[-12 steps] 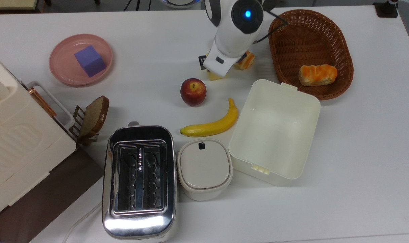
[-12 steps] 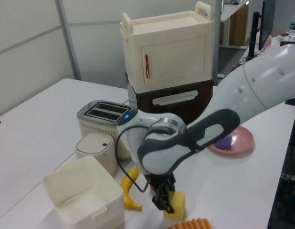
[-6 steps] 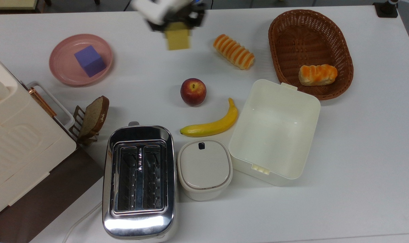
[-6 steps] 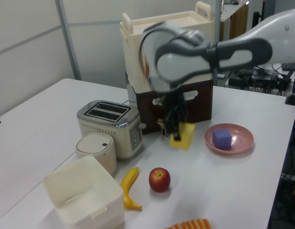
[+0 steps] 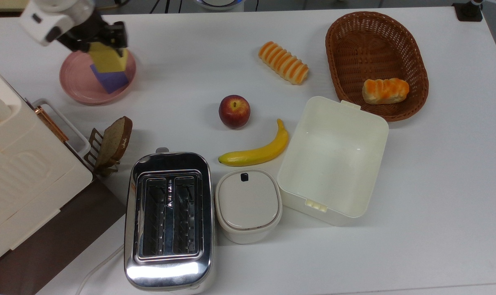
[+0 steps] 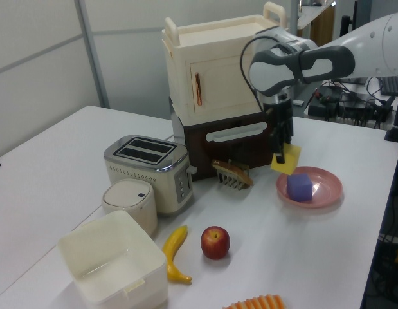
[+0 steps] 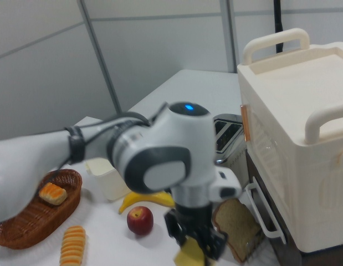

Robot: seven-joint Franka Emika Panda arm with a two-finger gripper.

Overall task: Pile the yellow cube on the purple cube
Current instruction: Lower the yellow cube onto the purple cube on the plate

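The yellow cube (image 5: pixel 107 60) hangs in the air, tilted, with my gripper (image 5: pixel 102 48) shut on it. It is just above the purple cube (image 5: pixel 112 82), which sits on a pink plate (image 5: pixel 73 80) at the top view's upper left and is partly covered by the yellow one. In the left view the yellow cube (image 6: pixel 286 159) hovers slightly above and left of the purple cube (image 6: pixel 300 187), apart from it, under my gripper (image 6: pixel 281 143). The right view has my gripper (image 7: pixel 196 245) pointing down with the yellow cube (image 7: pixel 188 258) at the bottom edge.
A cream cabinet (image 5: pixel 22 172) and a rack with a bread slice (image 5: pixel 113 143) stand close to the plate. Toaster (image 5: pixel 168 217), lidded pot (image 5: pixel 248 203), apple (image 5: pixel 234 111), banana (image 5: pixel 256 152), open white box (image 5: pixel 297 135), striped roll (image 5: pixel 283 62) and wicker basket (image 5: pixel 334 49) lie further right.
My gripper lifted the yellow cube from beside the striped roll and carried it across to the top view's left; it now hangs over the pink plate.
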